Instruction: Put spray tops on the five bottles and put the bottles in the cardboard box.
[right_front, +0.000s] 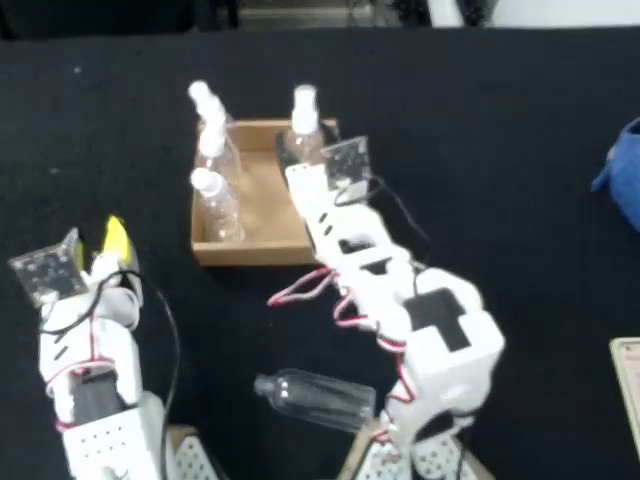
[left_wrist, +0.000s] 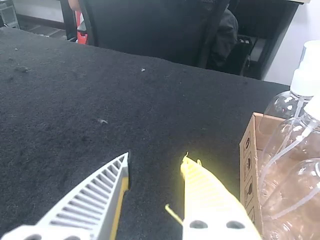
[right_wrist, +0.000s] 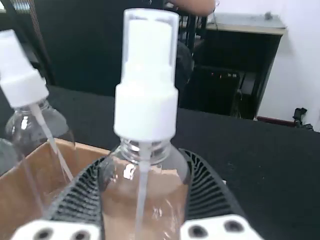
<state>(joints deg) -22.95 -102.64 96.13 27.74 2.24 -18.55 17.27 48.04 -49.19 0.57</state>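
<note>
Table (right_front: 520, 200): black, its edges cut off.
Cardboard box (right_front: 262, 245): mid-table; the right arm hides its near right corner.
Right gripper (right_wrist: 145, 165): pinches a held bottle (right_wrist: 150, 200) with a spray top (right_wrist: 146, 100) there; the bottle's bottom is hidden.
Left gripper (left_wrist: 155, 160): fingers spread wide, beside the box.
Three bottles (right_front: 220, 205): stand in the box.
Loose bottle (right_front: 318, 398): lies sideways near the arm bases.

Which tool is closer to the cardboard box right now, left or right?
Right. The right tool is shut on a capped bottle at the cardboard box's corner; the left tool is open above the table, beside the box but apart from it.
</note>
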